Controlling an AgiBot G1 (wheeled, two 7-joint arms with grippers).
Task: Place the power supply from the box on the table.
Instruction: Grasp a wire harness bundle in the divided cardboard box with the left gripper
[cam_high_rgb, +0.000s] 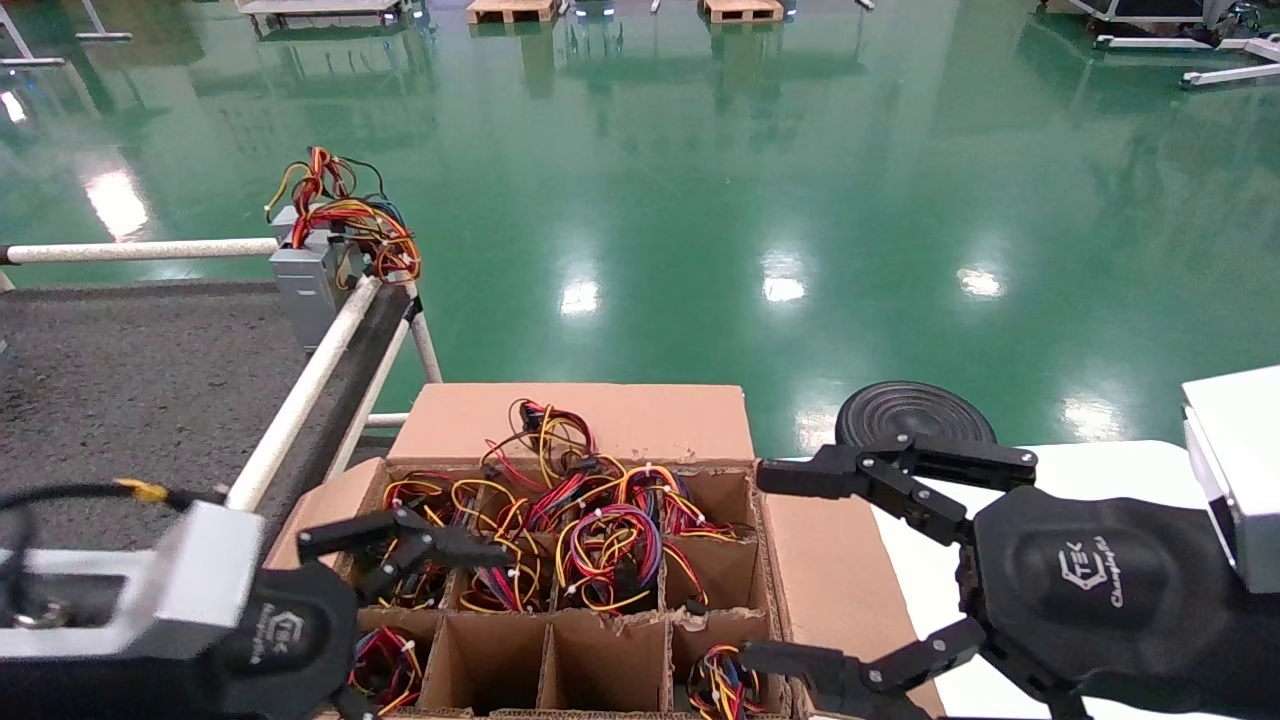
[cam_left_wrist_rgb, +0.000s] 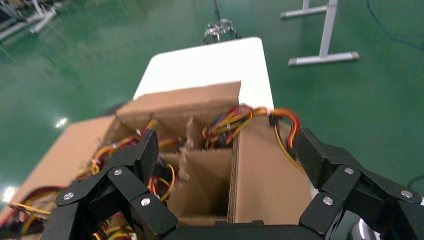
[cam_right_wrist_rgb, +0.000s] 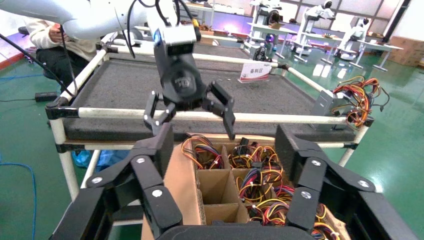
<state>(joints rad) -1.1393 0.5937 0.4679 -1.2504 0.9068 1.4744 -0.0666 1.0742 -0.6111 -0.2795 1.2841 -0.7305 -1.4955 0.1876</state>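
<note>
The left gripper (cam_high_rgb: 400, 545), spread wide, hangs over the box (cam_high_rgb: 560, 590)'s wire-filled cells; the right gripper (cam_high_rgb: 800, 570), also spread, waits beside it. Snagged wires could drag neighbouring units out.

- Power supplies in the box (cam_high_rgb: 600, 425) sit hidden under wire tangles; only cables show.
- Box's near edge runs off frame.
- Left hand (cam_high_rgb: 400, 550) covers one cell.
- Tabletop (cam_high_rgb: 120, 380) is cut at left.

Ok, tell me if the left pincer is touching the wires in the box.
Cannot tell. In the right wrist view the open left pincer hangs over the box, but whether its tips reach the wires is unclear.
</note>
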